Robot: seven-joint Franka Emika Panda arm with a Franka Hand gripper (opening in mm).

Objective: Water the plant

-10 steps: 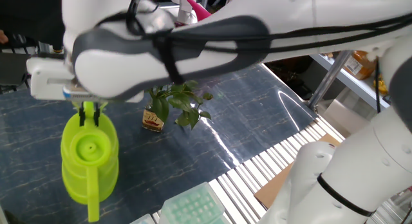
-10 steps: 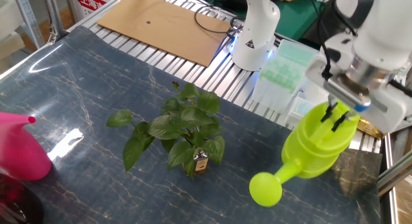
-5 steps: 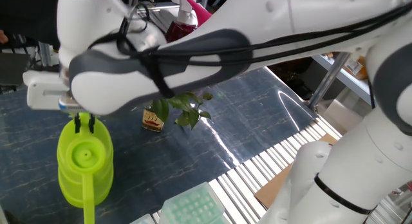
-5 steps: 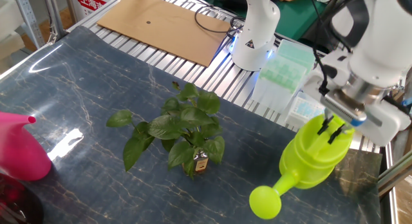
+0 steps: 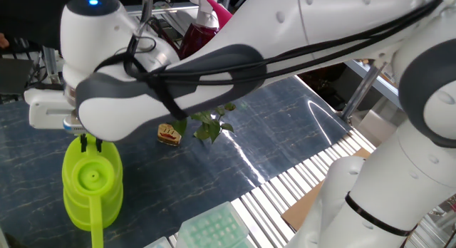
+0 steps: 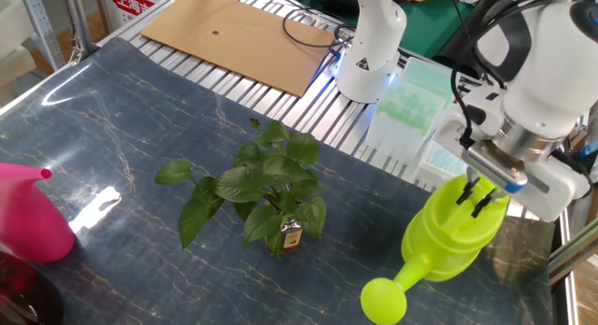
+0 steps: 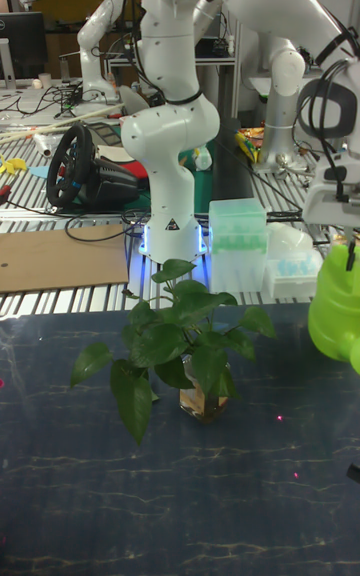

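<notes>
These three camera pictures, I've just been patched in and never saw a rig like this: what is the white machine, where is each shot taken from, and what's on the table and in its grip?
The white machine is one robot arm with a two-finger gripper. Three fixed cameras look at the dark blue table from different sides; the tall picture faces the arm's base across the table. On the table stands the plant, a leafy sprig in a tiny labelled bottle. A pink watering can sits at the table's edge. The fingers are shut on the top handle of the lime green watering can, whose spout points toward the plant's side but is well short of it.
</notes>
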